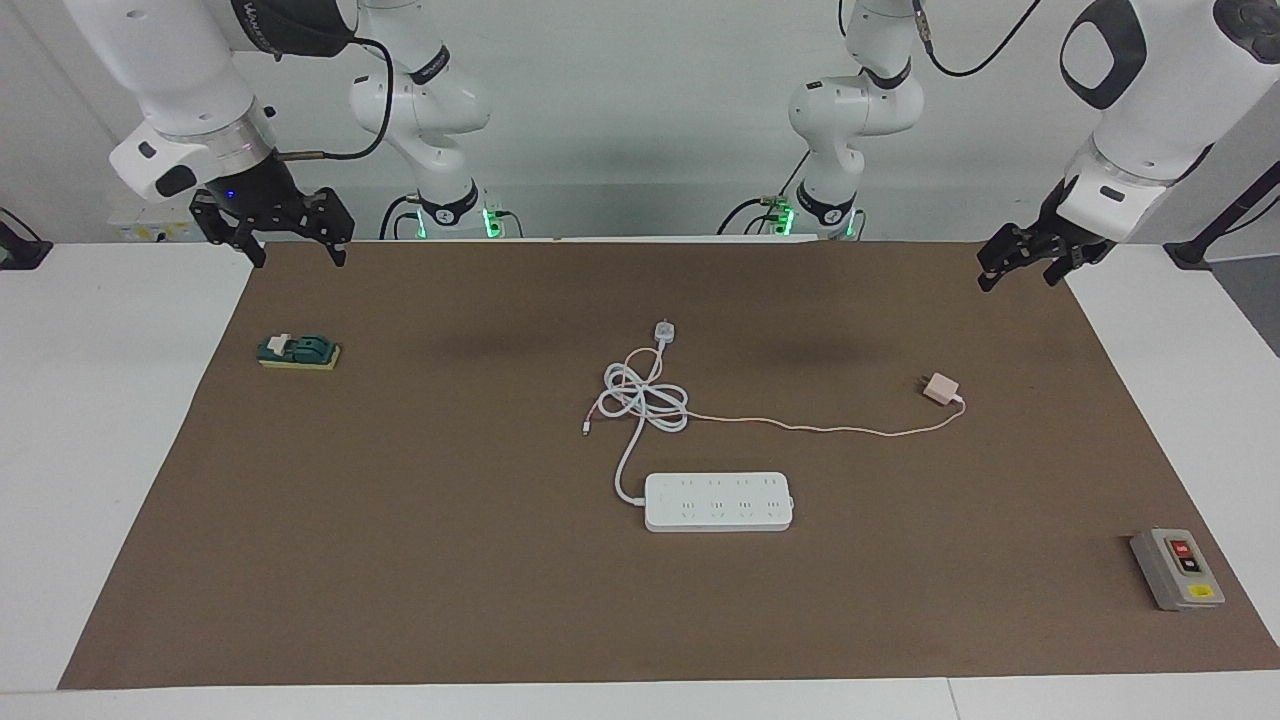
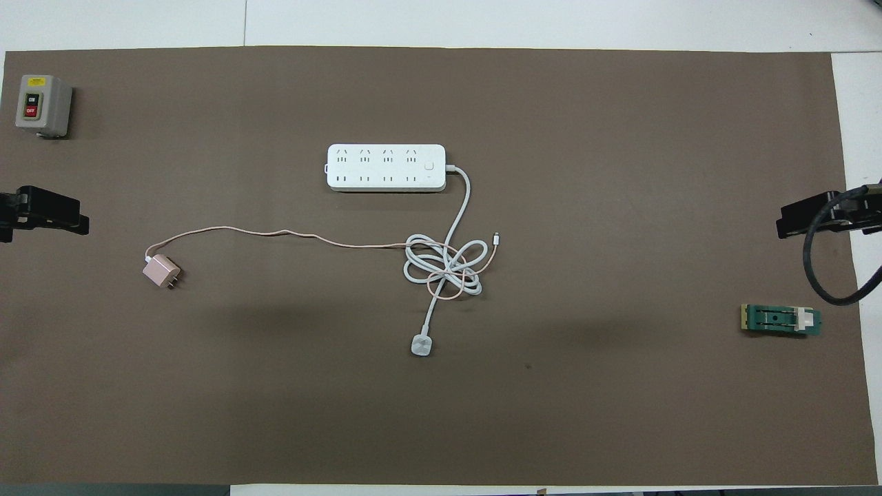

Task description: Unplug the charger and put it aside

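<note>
The charger (image 1: pixel 940 388), a small pale-pink cube with its prongs showing, lies on the brown mat toward the left arm's end, apart from the white power strip (image 1: pixel 718 501) and nearer to the robots than it. It also shows in the overhead view (image 2: pixel 161 271). Its thin pinkish cable (image 1: pixel 830 428) runs to the tangle with the strip's white cord (image 1: pixel 645 400). My left gripper (image 1: pixel 1018 280) hangs open and empty over the mat's left end. My right gripper (image 1: pixel 298 258) hangs open and empty over the right end. Both arms wait.
The white round plug (image 1: pixel 665 331) lies nearer to the robots than the cord tangle. A grey switch box (image 1: pixel 1177 568) stands toward the left arm's end, farther from the robots. A green and yellow block (image 1: pixel 298 352) lies toward the right arm's end.
</note>
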